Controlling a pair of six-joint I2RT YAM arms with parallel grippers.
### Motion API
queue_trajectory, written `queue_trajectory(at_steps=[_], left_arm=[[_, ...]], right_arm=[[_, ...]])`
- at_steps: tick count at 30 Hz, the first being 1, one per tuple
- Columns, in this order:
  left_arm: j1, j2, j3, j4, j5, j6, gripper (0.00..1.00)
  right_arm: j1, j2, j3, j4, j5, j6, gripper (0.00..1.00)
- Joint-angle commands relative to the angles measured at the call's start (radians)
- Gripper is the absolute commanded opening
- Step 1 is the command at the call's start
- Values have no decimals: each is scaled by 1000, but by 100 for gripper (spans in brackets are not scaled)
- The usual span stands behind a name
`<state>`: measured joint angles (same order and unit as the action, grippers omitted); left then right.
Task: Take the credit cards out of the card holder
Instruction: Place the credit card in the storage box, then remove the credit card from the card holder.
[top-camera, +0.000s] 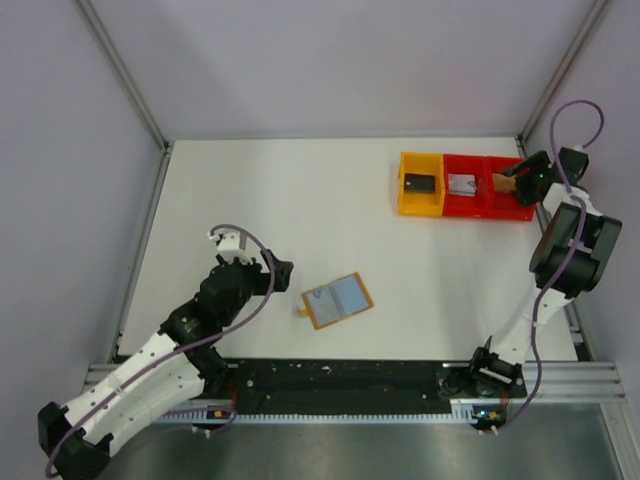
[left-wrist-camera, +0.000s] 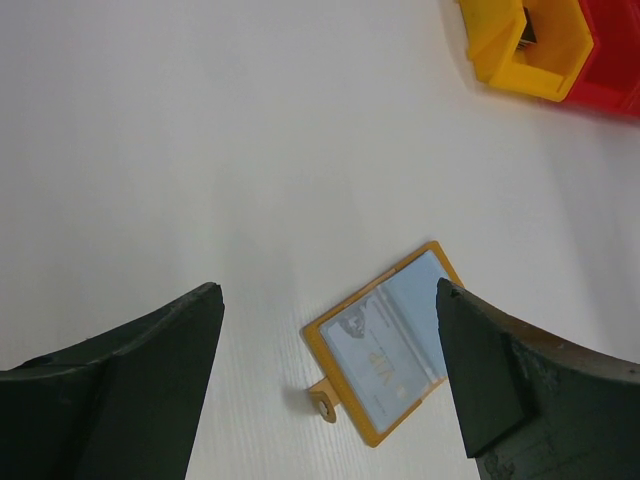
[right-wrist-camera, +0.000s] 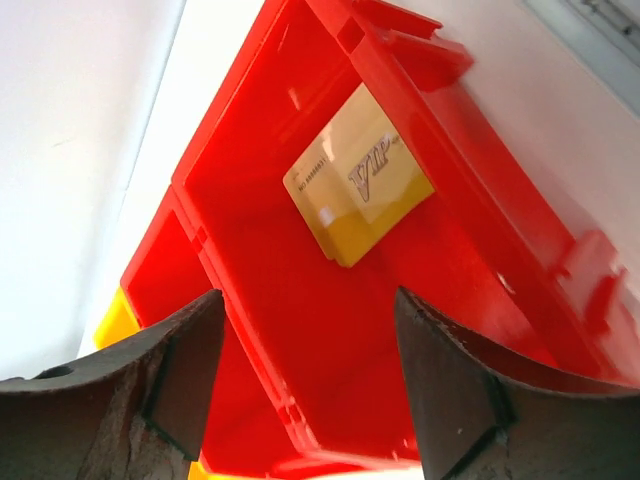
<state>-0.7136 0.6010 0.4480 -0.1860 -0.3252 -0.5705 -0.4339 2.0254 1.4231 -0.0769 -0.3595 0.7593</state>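
Card holder (top-camera: 337, 300) lies open on table just ahead of left gripper (top-camera: 288, 272), jaws wide, empty. Right gripper (right-wrist-camera: 308, 297) jaws apart above gold card (right-wrist-camera: 360, 175) in red tray (right-wrist-camera: 480, 270).

We are reading "VIP" on the gold card (right-wrist-camera: 358, 172) in the red tray (right-wrist-camera: 300, 330); print on the credit cards (left-wrist-camera: 385, 345) in the card holder (left-wrist-camera: 318, 347) is escaping us.

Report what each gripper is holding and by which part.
Nothing. The left gripper hangs open beside the card holder; the right gripper stands open over the gold card in the red tray.
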Motion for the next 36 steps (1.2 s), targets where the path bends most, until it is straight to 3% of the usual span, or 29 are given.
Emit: queue_trajectory(at_steps=[1, 6, 11, 21, 28, 36], left_arm=[[6, -58, -5, -27, 38, -51, 90], [6, -55, 4, -79, 93, -112, 90], [6, 28, -15, -70, 205, -190, 91], [6, 272, -86, 74, 367, -249, 89], [6, 391, -77, 131, 425, -256, 75], [5, 413, -117, 160, 426, -285, 55]], right_arm=[[3, -151, 40, -122, 70, -71, 70], [43, -302, 10, -224, 109, -129, 76], [180, -525, -143, -261, 149, -215, 80], [734, -790, -427, -320, 275, -319, 85], [1076, -768, -480, -285, 286, -330, 82], [1319, -602, -441, -248, 331, -348, 73]])
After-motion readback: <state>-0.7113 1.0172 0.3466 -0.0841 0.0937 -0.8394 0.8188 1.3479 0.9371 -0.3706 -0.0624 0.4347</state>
